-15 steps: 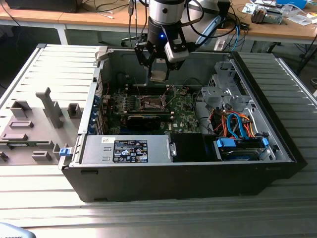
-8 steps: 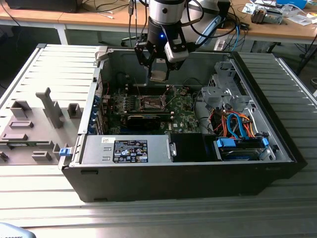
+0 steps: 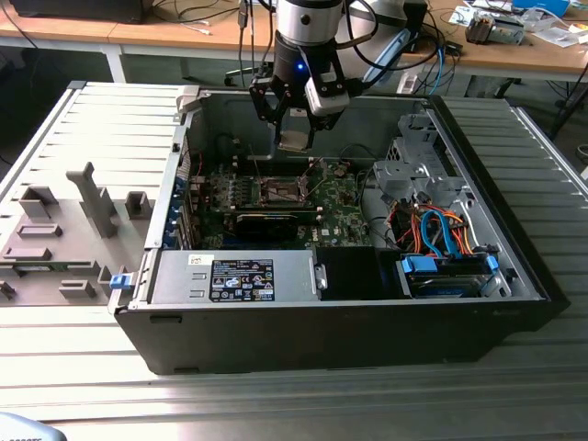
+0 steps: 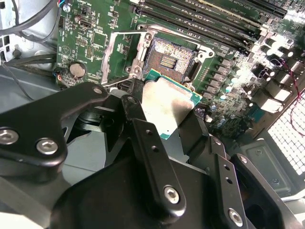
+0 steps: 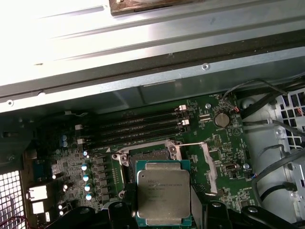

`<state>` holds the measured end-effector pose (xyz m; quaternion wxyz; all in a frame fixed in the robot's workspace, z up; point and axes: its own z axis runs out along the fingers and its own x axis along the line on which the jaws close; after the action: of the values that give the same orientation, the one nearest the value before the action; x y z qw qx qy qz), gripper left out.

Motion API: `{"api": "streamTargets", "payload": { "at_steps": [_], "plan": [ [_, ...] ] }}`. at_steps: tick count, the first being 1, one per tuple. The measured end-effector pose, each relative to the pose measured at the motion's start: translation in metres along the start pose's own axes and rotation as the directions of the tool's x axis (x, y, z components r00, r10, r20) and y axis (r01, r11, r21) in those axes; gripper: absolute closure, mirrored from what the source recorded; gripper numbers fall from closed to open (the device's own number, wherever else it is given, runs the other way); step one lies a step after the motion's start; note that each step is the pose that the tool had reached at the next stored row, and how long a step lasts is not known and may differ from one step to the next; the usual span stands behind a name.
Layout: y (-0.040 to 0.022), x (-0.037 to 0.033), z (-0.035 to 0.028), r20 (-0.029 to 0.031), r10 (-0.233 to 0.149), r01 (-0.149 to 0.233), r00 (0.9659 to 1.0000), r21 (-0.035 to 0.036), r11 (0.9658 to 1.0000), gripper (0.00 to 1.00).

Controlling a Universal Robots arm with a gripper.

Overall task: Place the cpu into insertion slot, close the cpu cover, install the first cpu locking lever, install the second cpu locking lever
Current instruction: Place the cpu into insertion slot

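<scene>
My gripper (image 3: 296,136) hangs inside the open computer case, shut on the cpu (image 3: 297,141), a flat square silver-grey chip with a green edge. In both wrist views the cpu (image 4: 167,102) (image 5: 163,193) sits between the black fingers (image 4: 132,109), held a little above the insertion slot (image 4: 167,56) (image 5: 148,155). The slot (image 3: 278,191) lies open on the green circuit board (image 3: 342,207), its dark contact field bare. The cpu cover (image 5: 209,167) (image 4: 114,50) is flipped open beside the slot, and a thin wire lever (image 5: 190,144) stands raised.
A long black card (image 3: 266,221) lies just in front of the slot. The labelled power supply (image 3: 243,278), the drive cage (image 3: 418,165) and the orange and blue cables (image 3: 434,230) crowd the case. Memory sticks (image 5: 138,126) run beside the slot. A grey board with block-shaped holders lies at the exterior view's left.
</scene>
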<state>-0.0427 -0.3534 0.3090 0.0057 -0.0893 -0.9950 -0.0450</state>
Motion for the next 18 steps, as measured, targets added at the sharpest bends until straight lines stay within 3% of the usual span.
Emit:
{"api": "streamTargets", "payload": {
  "at_steps": [18],
  "plan": [
    [0.0000, 0.0000, 0.0000, 0.0013, 0.015, -0.015, 0.9999, -0.0003, 0.9999, 0.46]
  ]
}}
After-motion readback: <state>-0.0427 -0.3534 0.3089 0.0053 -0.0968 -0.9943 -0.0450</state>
